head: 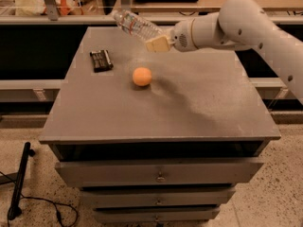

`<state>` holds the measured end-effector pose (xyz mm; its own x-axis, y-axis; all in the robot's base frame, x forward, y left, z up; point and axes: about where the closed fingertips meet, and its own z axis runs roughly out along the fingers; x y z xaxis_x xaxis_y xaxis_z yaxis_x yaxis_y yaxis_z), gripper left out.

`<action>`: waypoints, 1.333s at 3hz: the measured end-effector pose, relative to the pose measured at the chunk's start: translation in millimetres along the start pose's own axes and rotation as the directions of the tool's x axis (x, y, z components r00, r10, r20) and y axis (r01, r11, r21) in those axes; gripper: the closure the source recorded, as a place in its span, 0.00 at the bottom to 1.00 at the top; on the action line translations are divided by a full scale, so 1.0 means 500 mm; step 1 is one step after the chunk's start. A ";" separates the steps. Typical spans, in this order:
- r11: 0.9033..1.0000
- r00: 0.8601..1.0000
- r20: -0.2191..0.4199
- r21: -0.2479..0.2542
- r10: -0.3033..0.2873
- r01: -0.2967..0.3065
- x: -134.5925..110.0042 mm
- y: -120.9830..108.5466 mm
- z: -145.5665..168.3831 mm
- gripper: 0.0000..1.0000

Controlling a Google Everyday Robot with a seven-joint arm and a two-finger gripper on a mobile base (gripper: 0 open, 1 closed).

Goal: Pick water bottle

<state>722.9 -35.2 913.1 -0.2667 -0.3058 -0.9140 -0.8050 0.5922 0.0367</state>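
The water bottle [136,26] is clamped in the claw [158,43], long axis slanted up-left, clear of the counter [189,108].

White arm [246,22] stretches in from the right edge across the upper frame, wrist pointing left. The gripper [157,43] sits upper centre, clamped around the water bottle [135,25], holding it aloft.

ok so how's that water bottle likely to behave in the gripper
The water bottle looks clear, thin and ribbed, so it is probably light and flexes if squeezed hard. The gripper, above the far side of the table, holds it near one end, tilted, so it could pivot or slip.
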 end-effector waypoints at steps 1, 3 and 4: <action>0.963 0.963 -0.023 -0.029 -0.269 0.268 -0.099 -0.008 -0.062 1.00; 0.810 0.734 -0.388 -0.061 -0.558 0.583 -0.107 -0.062 -0.154 1.00; 0.780 0.660 -0.511 -0.033 -0.551 0.625 -0.080 -0.113 -0.178 1.00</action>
<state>731.9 -123.1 983.5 -0.0032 -0.9090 -0.4167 -0.8118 0.2457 -0.5297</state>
